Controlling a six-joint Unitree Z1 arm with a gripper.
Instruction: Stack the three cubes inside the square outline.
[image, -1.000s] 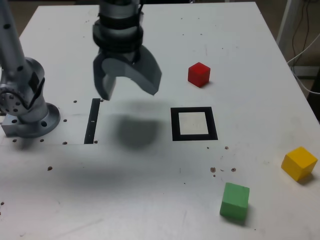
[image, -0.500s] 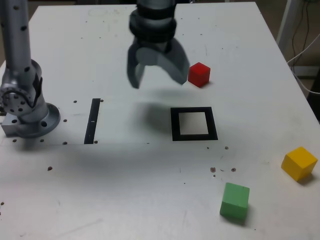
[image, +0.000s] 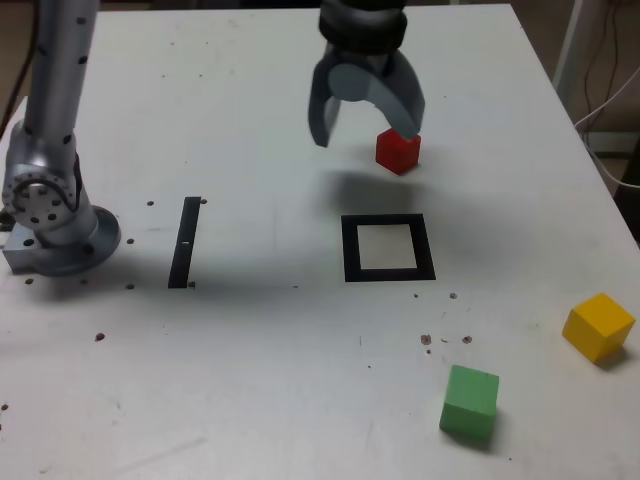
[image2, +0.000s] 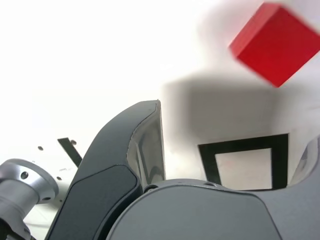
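Note:
My gripper (image: 362, 125) hangs open and empty above the table's far middle, its right finger just in front of the red cube (image: 398, 152) in the exterior view. The square outline (image: 350, 247), a black frame with a white centre, lies nearer the camera than the gripper and holds nothing. A yellow cube (image: 598, 326) sits at the exterior view's right edge, and a green cube (image: 470, 401) rests near the front. In the wrist view the red cube (image2: 275, 42) lies ahead of the open gripper (image2: 237, 122), with the square outline (image2: 207, 165) between the fingers.
A narrow black strip (image: 184, 241) lies on the white table (image: 250, 380) at the exterior view's left, beside the arm's grey base (image: 50, 215). Small dark specks dot the surface. Cables hang beyond the table's right edge.
The open gripper has swung from above the strip toward the exterior view's right and farther back, ending beside the red cube. No cube has moved.

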